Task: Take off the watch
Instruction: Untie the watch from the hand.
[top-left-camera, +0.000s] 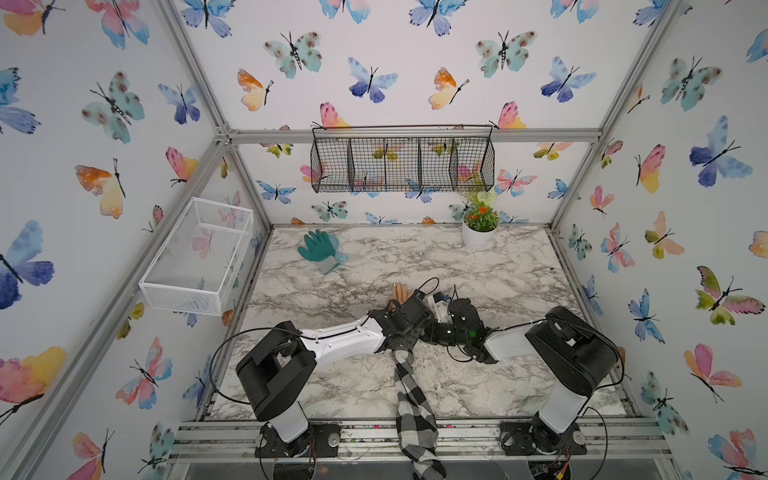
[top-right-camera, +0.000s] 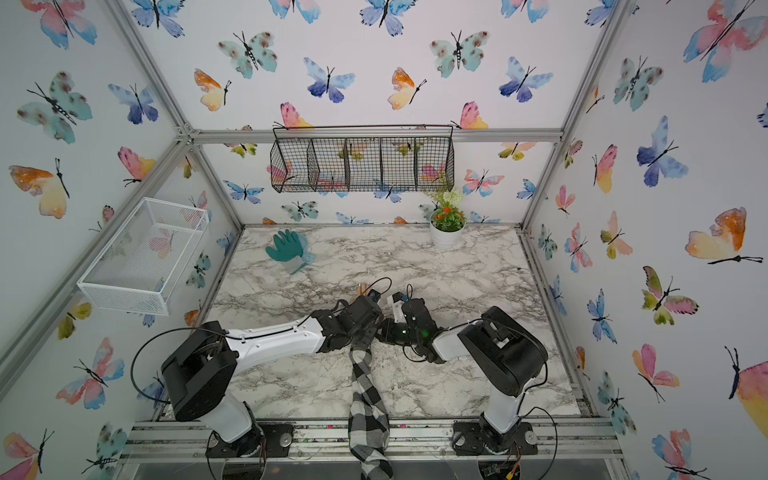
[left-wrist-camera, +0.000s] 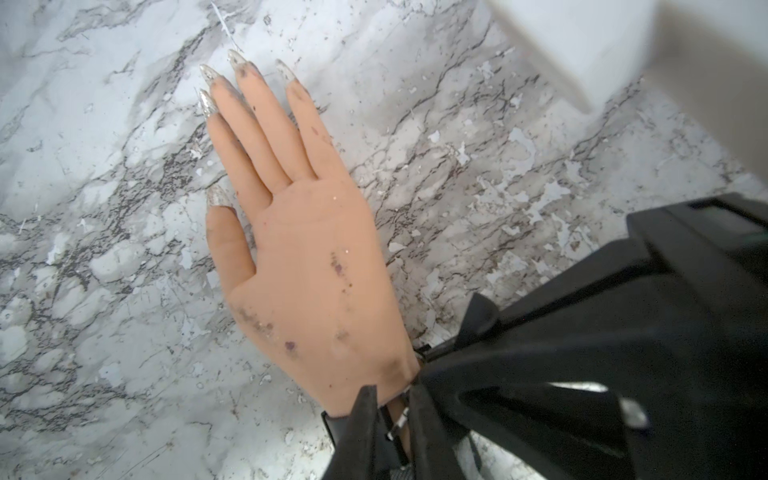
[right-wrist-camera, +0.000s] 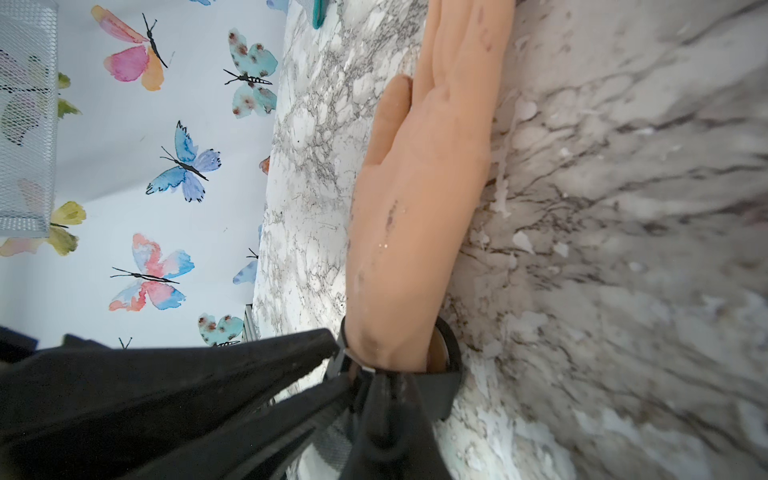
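Black strap: your watch (right-wrist-camera: 452, 380) is buckled round the wrist of the dummy hand (left-wrist-camera: 316, 270), which lies palm up on the marble table (left-wrist-camera: 519, 166). Your left gripper (left-wrist-camera: 392, 401) is clamped on the strap at the buckle. Your right gripper (right-wrist-camera: 371, 380) is closed to a point, its tip touching the strap just beside the left one; whether it grips the band you cannot tell. In both top views the grippers hide the watch, and a checked sleeve (top-left-camera: 409, 399) trails from the wrist over the table's near edge.
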